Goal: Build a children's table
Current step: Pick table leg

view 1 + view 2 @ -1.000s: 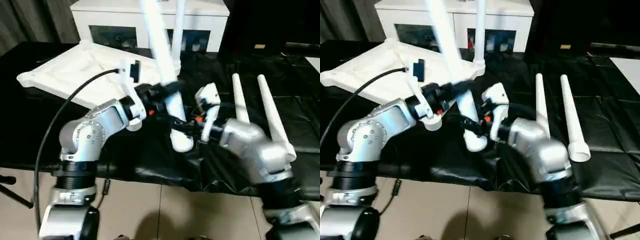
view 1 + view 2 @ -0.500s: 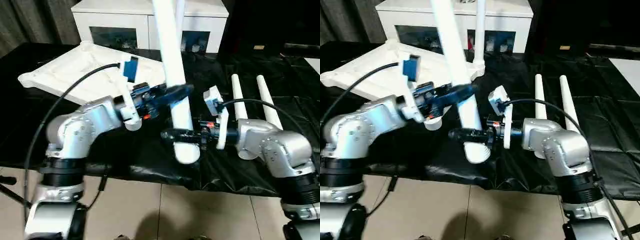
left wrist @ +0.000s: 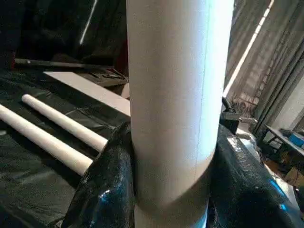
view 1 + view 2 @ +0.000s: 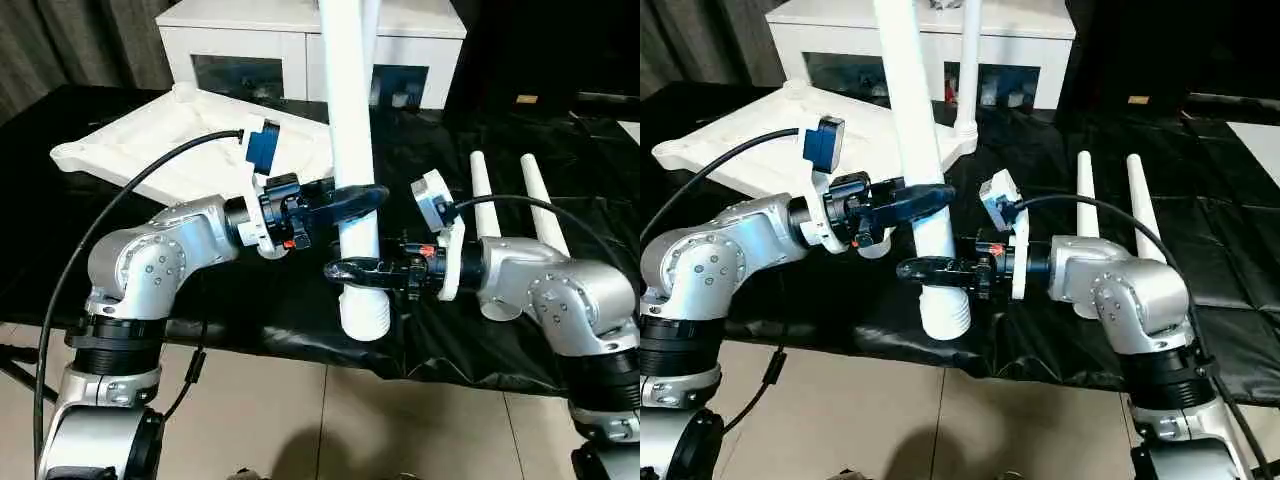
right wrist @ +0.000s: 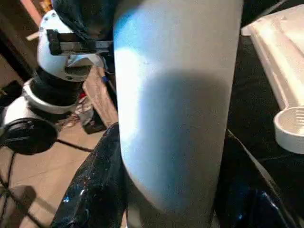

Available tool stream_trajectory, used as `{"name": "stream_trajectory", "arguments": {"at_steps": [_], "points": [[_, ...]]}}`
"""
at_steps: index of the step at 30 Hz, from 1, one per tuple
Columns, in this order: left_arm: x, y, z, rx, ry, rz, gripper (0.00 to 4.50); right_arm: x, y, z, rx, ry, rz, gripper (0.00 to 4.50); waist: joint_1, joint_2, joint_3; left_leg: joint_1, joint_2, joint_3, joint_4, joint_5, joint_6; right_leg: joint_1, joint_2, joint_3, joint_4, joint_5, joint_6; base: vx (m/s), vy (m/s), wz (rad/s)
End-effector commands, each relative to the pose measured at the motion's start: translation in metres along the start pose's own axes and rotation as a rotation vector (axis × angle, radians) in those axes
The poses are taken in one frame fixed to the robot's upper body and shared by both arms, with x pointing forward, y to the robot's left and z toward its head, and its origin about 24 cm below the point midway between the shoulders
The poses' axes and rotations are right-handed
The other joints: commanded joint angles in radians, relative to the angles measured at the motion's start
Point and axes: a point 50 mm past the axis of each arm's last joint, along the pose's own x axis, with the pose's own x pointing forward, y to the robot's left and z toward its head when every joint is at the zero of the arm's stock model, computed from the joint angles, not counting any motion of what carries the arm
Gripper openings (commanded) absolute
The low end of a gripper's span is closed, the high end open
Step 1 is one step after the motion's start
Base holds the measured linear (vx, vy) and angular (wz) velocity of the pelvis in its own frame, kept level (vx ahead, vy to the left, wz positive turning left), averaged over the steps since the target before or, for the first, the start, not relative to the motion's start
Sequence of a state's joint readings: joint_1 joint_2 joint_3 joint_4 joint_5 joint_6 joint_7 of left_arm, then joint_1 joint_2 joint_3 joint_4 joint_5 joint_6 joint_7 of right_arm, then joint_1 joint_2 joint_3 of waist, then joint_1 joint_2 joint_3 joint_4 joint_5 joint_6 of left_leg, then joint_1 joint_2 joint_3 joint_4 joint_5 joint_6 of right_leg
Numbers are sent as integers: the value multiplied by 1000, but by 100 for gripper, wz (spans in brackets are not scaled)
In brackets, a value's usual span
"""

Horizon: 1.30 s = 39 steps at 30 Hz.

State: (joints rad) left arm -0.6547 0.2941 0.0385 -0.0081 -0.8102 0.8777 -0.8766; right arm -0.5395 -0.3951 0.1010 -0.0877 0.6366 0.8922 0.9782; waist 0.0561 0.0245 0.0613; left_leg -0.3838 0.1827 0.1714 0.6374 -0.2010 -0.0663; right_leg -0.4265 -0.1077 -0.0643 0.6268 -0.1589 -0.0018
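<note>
Currently my left hand [image 4: 350, 197] and right hand [image 4: 345, 270] both clamp one upright long tapered white tube leg [image 4: 349, 130]; uneven pulling could twist it loose.

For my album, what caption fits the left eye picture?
Both robot hands, left and right, grip one upright white table leg above the black-covered table.

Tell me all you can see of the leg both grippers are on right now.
The held leg is a smooth white tube, plastic by its look, standing nearly upright. Its wide ridged end hangs low at the front edge of the black-covered table; its top runs out of frame. The left gripper clasps it higher up, the right gripper just below, black fingers on both sides. Behind it stands a leg already in the tabletop.
</note>
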Motion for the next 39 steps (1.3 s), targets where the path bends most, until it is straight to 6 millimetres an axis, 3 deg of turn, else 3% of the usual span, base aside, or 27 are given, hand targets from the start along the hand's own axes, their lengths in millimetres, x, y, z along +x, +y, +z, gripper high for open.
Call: {"name": "stream_trajectory", "arguments": {"at_steps": [1,4,6,9,11,13,15,17,23,24,25,26,29,31,33,34,39], "points": [[3,-3,-1,14,9,-18,186,3,-1,-2,-27,15,-57,187,1,-11,-78,8,24,-3,-84,-149,3,65,-24,33,-75,-286,-182,0,0,0],[3,-2,-1,14,6,-13,186,6,-3,-4,-38,23,-80,187,1,-11,-77,9,25,-3,-84,-152,3,62,-23,34,-75,-287,-181,0,0,0],[2,2,1,42,-9,39,186,10,-11,-5,-76,20,-194,186,0,-10,-77,7,26,-4,-86,-153,-2,62,-25,34,-76,-290,-174,0,0,0],[2,18,5,105,-45,220,186,13,-21,-6,-141,22,-325,186,-3,-9,-75,8,26,-4,-88,-169,-18,59,-24,34,-82,-312,-158,0,0,0],[3,29,9,127,-79,360,242,16,-27,-5,-186,17,-406,186,0,-7,-77,17,24,-1,-86,-178,-24,54,-23,36,-83,-310,-156,0,0,0],[4,34,10,113,-105,436,256,20,-31,-3,-251,8,-493,186,-2,-9,-75,15,23,-1,-87,-177,-41,55,-20,35,-83,-303,-154,0,0,0],[6,34,9,121,-105,464,259,23,-33,-2,-274,2,-534,186,-5,-11,-76,7,23,-4,-90,-181,-36,63,-22,34,-80,-304,-149,0,0,0],[14,36,4,161,-101,535,288,29,-37,0,-310,-15,-618,185,-7,-12,-76,6,23,-4,-89,-173,-27,62,-23,35,-80,-287,-148,0,0,0],[24,38,0,156,-135,603,318,40,-41,1,-333,-31,-681,185,-10,-15,-81,2,22,-3,-85,-123,2,68,-21,34,-74,-207,-163,0,0,0],[25,39,0,144,-141,611,318,41,-41,1,-336,-32,-683,185,-11,-15,-81,2,22,-3,-84,-116,7,68,-21,34,-71,-188,-172,0,0,0],[26,40,0,131,-149,617,282,42,-41,1,-343,-32,-684,185,-10,-15,-81,1,22,-3,-85,-114,9,69,-21,34,-71,-183,-176,0,0,0],[26,40,-1,114,-156,622,274,44,-41,1,-349,-35,-687,185,-11,-15,-81,2,22,-3,-84,-113,13,69,-20,34,-70,-172,-183,0,0,0],[27,41,-2,110,-159,630,276,46,-41,1,-356,-39,-689,185,-12,-13,-80,3,23,-3,-85,-118,19,69,-21,34,-70,-166,-195,0,0,0],[26,41,-2,109,-163,638,238,47,-41,1,-360,-42,-690,185,-15,-13,-80,4,23,-2,-85,-125,20,69,-20,34,-71,-167,-198,0,0,0],[25,42,-1,100,-176,636,238,46,-42,3,-361,-48,-696,185,-15,-13,-80,3,23,-2,-85,-124,22,71,-21,34,-71,-168,-198,0,0,0],[25,42,-1,99,-177,635,209,46,-42,3,-361,-49,-697,185,-16,-13,-79,4,23,-2,-85,-131,23,69,-20,34,-72,-172,-198,0,0,0],[19,43,3,93,-193,649,190,42,-45,6,-367,-57,-716,185,-18,-16,-78,5,24,-2,-86,-142,19,68,-21,34,-73,-195,-191,0,0,0]]}}
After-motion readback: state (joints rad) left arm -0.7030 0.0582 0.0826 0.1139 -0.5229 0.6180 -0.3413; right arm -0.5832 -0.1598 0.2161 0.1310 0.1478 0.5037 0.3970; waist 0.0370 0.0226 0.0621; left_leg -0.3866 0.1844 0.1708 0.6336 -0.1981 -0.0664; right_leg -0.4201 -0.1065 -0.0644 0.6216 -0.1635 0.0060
